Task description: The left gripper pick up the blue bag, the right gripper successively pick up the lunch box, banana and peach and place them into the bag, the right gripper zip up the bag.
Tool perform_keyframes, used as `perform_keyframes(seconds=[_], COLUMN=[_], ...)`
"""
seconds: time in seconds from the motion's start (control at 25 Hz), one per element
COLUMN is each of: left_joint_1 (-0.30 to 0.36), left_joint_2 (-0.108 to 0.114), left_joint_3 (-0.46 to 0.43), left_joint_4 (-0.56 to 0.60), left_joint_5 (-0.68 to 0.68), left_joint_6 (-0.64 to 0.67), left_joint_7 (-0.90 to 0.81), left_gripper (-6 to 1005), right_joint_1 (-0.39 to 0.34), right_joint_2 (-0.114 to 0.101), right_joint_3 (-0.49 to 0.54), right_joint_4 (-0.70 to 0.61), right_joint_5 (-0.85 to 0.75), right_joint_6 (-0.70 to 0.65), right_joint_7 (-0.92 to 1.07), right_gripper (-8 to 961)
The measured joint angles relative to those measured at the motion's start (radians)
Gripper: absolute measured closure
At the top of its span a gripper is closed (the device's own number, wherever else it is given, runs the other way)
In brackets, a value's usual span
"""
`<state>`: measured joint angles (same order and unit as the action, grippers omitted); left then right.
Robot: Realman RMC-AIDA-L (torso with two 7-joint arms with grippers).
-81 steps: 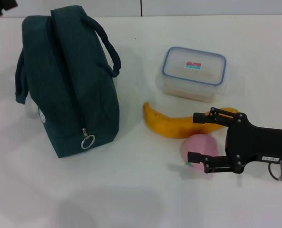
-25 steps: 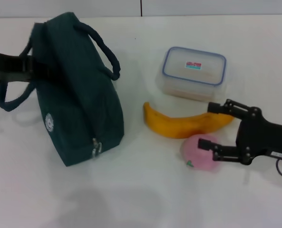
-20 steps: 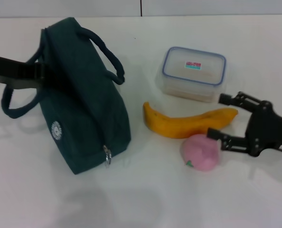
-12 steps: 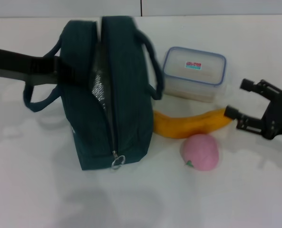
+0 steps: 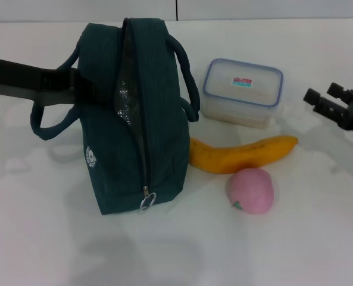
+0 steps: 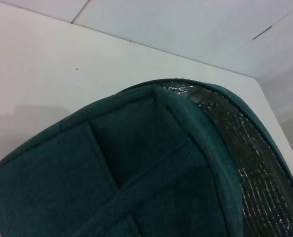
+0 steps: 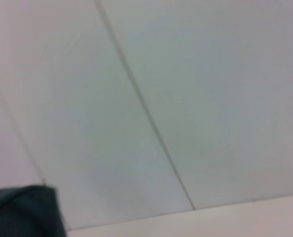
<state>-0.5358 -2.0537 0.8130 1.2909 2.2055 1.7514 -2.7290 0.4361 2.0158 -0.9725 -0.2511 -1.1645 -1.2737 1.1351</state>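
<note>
Head view: left pincer [image 5: 75, 88] grips the bag [image 5: 134, 149] (unzipped, silver-lined), right pincer [image 5: 328, 98] spread, holding nothing.

Bag [image 5: 111, 137]: dark teal fabric, silver foil lining at the opening, small white round logo, silver zip ring. Lunch box [image 5: 242, 92]: clear, blue-rimmed lid, pink-and-teal label. Banana [image 5: 241, 155]: yellow-orange. Peach [image 5: 251, 189]: pink, small green mark. Surface [image 5: 182, 250]: white. Both grippers black.

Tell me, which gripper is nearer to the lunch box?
Right. The right gripper hovers just beside the lunch box; the left gripper is across the bag, at its handle.
</note>
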Motion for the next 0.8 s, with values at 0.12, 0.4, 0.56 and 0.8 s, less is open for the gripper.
perform_keyframes(seconds=[0.12,0.4,0.56,0.8], left_joint_1=[0.0,0.001,0.0,0.0], left_joint_2=[-0.001,-0.001,-0.001,-0.003], left_joint_3=[0.0,0.0,0.0,0.0], left_joint_4=[-0.003,-0.015,-0.024,-0.03], left_joint_5=[0.002,0.002,0.0,-0.003], left_joint_6=[0.0,-0.004,-0.008,-0.01], left_joint_7=[0.0,0.007,0.01,0.01], left_gripper=[965,965,965,965], right_joint_1=[0.034,0.109,0.135,0.189], right_joint_2=[0.002,0.006,0.01,0.011], right_joint_3=[-0.001,-0.003,-0.006,-0.012], right_joint_4=[0.022,0.105,0.125,0.175], right_joint_5=[0.005,0.016,0.03,0.025], right_joint_6=[0.052,0.115,0.143,0.177], right_joint_7=[0.088,0.239,0.261,0.297], right_gripper=[82,83,83,83])
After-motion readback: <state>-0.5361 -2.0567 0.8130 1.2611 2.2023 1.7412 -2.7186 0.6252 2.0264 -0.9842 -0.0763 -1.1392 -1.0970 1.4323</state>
